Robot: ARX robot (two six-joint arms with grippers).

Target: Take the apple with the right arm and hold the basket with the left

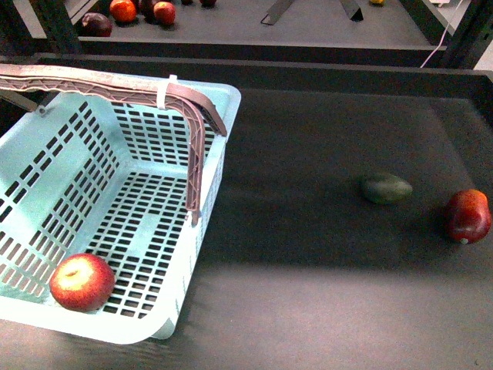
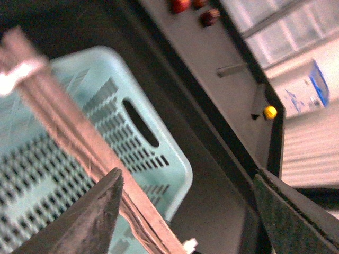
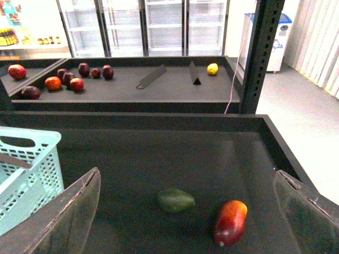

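The turquoise basket [image 1: 217, 100] stands at the left of the dark table, its brown handles [image 1: 196, 131] tied with a white zip tie [image 1: 164, 92]. The round red apple [image 1: 82, 281] lies inside it, at the near corner. Neither arm shows in the front view. My left gripper [image 2: 185, 211] is open above the basket's rim [image 2: 180, 169], with one finger [image 2: 85, 222] right beside the handle [image 2: 79, 143]. My right gripper [image 3: 190, 211] is open and empty, above the table to the right of the basket [image 3: 26, 159]. The apple is hidden in both wrist views.
A dark green oval fruit [image 1: 386, 188] and a darker, taller red apple [image 1: 467, 216] lie on the table at the right; both show between the right fingers [image 3: 175, 200] [image 3: 230, 222]. A back shelf holds several fruits [image 1: 123, 11]. A raised edge [image 1: 347, 73] borders the table.
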